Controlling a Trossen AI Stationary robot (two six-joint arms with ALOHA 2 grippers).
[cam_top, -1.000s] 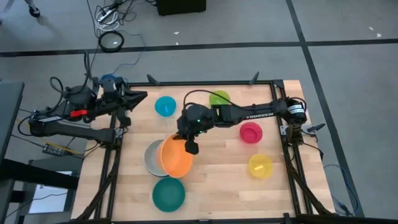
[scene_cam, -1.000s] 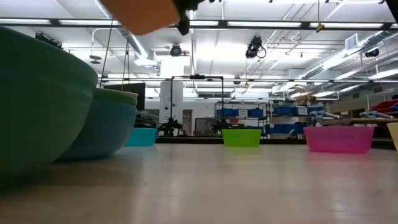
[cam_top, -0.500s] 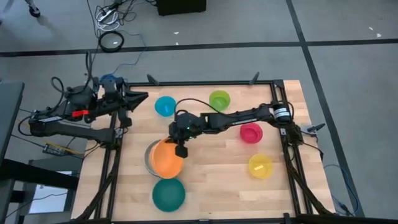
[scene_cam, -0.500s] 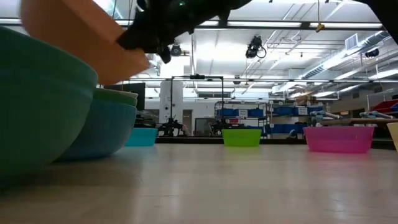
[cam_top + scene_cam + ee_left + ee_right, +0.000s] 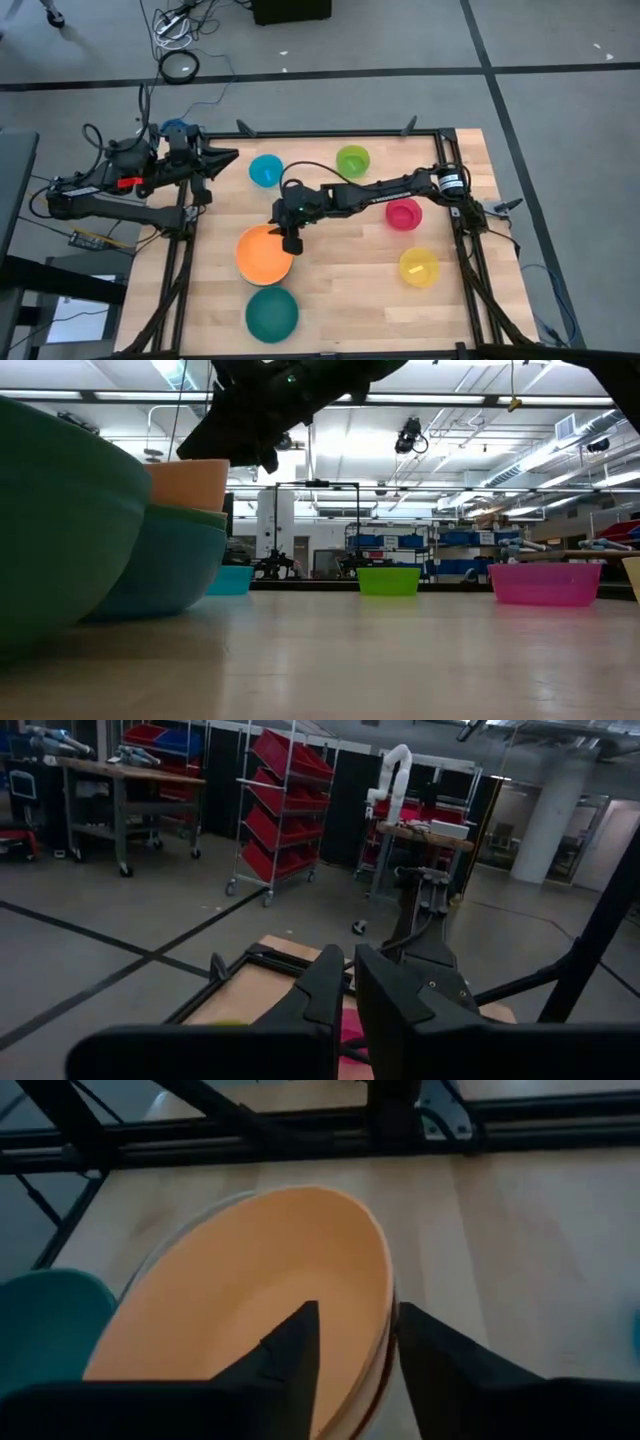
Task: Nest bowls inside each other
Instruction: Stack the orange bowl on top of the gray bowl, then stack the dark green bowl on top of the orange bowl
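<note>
The orange bowl sits level in a stack of larger bowls at the table's left middle. Beneath it show a green rim and a blue bowl. My right gripper is open at the orange bowl's far-right rim, with one finger over the inside and one outside. The teal bowl stands near the front edge. The cyan, lime green, pink-red and yellow bowls stand apart on the table. My left gripper waits shut at the far left.
A black frame runs around the wooden table top. Bare wood lies in the middle and near the front right. The left arm's body hangs beyond the table's left edge.
My right gripper has come down and toward the table's left with the orange bowl. The bowl hung tilted above the stack a second ago. It now sits level inside the stack and covers the grey-white bowl that showed before.
</note>
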